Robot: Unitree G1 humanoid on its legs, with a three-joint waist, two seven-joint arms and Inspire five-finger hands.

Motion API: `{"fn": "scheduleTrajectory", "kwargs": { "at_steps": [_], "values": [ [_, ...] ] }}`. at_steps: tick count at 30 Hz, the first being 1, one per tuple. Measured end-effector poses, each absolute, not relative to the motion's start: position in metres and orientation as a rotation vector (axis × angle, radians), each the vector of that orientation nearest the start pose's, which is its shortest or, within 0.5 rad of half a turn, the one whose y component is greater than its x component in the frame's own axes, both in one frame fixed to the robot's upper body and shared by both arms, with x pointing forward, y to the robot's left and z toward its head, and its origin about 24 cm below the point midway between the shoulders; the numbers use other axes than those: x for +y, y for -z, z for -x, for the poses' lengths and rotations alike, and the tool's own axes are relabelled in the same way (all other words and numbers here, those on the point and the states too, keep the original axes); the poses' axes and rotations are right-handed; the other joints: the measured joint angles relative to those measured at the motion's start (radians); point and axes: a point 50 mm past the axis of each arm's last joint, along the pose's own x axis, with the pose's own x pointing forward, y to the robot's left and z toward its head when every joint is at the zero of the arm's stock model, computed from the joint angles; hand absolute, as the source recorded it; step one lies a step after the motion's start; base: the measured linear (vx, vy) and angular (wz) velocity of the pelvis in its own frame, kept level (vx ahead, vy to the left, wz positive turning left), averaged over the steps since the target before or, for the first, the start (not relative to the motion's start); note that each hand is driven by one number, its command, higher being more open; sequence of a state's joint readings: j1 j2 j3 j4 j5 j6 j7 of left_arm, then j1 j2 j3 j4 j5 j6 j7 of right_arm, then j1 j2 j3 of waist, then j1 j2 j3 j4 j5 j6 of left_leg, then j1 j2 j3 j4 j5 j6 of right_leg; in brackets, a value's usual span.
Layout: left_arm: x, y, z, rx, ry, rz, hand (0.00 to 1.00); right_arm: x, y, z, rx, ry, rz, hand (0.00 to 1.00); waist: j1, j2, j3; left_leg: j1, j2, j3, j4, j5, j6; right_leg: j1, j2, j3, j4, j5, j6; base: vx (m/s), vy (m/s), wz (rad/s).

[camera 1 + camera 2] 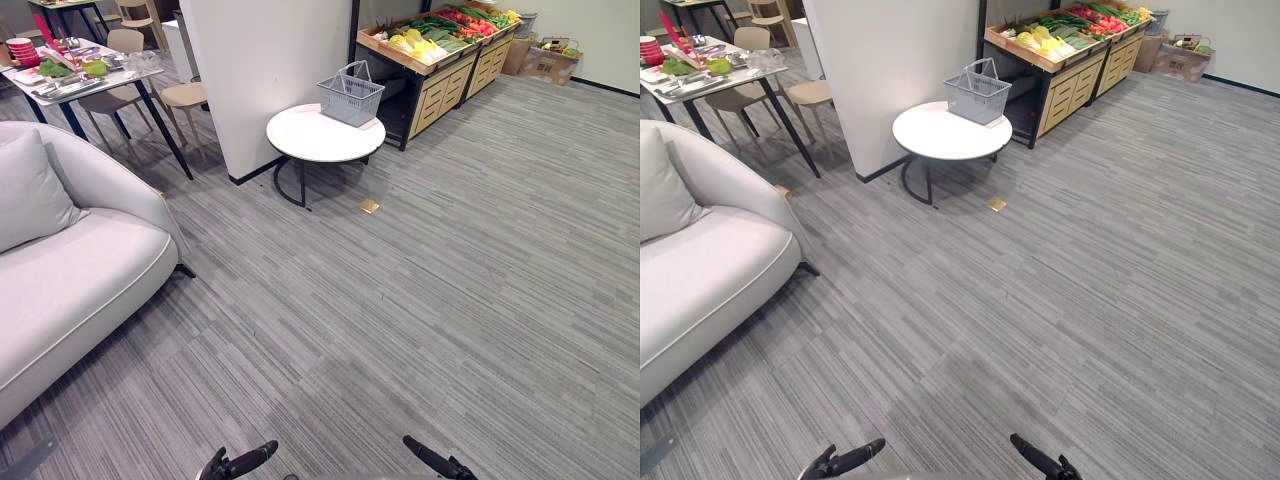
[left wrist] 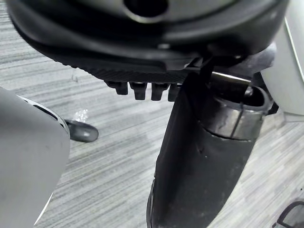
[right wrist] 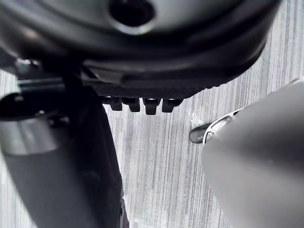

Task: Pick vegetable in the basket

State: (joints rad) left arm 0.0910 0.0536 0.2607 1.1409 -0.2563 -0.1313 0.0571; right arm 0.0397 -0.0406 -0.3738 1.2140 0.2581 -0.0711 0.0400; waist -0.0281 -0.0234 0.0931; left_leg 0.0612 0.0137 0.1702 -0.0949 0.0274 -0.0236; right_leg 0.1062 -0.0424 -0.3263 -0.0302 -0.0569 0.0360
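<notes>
A grey shopping basket stands at the back of a round white table, far ahead of me; I see nothing in it. Behind it, a wooden stand carries yellow, green and red vegetables. My left hand and right hand hang low at the near edge of the eye views, far from the table. In the left wrist view the left hand's fingers hang relaxed over the carpet with nothing in them. The right hand's fingers look the same in the right wrist view.
A light grey sofa fills the left side. A white pillar rises behind the round table. A dining table with dishes and chairs stands at the far left. A brass floor socket lies by the table.
</notes>
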Motion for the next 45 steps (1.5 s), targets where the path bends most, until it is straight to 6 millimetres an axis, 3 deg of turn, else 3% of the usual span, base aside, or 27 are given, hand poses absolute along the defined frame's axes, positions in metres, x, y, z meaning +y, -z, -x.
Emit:
{"fn": "scheduleTrajectory", "kwargs": {
  "at_steps": [7, 16, 23, 33, 45],
  "values": [
    [0.207, 0.165, -0.075, 1.064, -0.481, 0.229, 1.0, -0.193, 0.17, -0.081, 1.102, 0.478, -0.425, 1.0, -0.001, 0.001, -0.006, 0.027, -0.007, 0.018, 0.001, 0.003, -0.004, 0.024, -0.008, -0.006, 0.004, 0.001, 0.001, 0.07, -0.01, 0.04],
    [0.205, 0.165, -0.078, 1.059, -0.433, 0.19, 1.0, -0.192, 0.17, -0.083, 1.096, 0.471, -0.423, 1.0, -0.004, 0.004, -0.005, 0.034, -0.001, 0.036, 0.0, 0.02, -0.033, 0.028, -0.006, -0.003, 0.012, 0.001, 0.002, -0.03, -0.025, -0.01],
    [0.202, 0.164, -0.085, 1.054, -0.366, 0.147, 1.0, -0.194, 0.169, -0.085, 1.092, 0.446, -0.393, 1.0, -0.005, 0.012, 0.002, 0.023, 0.005, 0.046, 0.0, 0.018, -0.03, 0.015, -0.001, 0.001, 0.009, -0.002, 0.005, -0.11, 0.0, -0.02],
    [0.198, 0.164, -0.087, 1.055, -0.331, 0.132, 1.0, -0.196, 0.169, -0.084, 1.094, 0.438, -0.371, 1.0, -0.005, 0.014, 0.001, 0.015, -0.002, 0.075, 0.0, -0.006, 0.01, 0.001, -0.003, 0.029, -0.004, 0.009, 0.007, -0.03, 0.023, -0.09],
    [0.199, 0.164, -0.088, 1.054, -0.319, 0.119, 1.0, -0.195, 0.169, -0.085, 1.096, 0.43, -0.38, 1.0, -0.004, 0.014, 0.002, 0.05, -0.002, 0.115, 0.001, -0.014, -0.001, 0.019, -0.008, 0.05, 0.011, 0.012, 0.009, 0.04, -0.01, -0.06]
  ]
}}
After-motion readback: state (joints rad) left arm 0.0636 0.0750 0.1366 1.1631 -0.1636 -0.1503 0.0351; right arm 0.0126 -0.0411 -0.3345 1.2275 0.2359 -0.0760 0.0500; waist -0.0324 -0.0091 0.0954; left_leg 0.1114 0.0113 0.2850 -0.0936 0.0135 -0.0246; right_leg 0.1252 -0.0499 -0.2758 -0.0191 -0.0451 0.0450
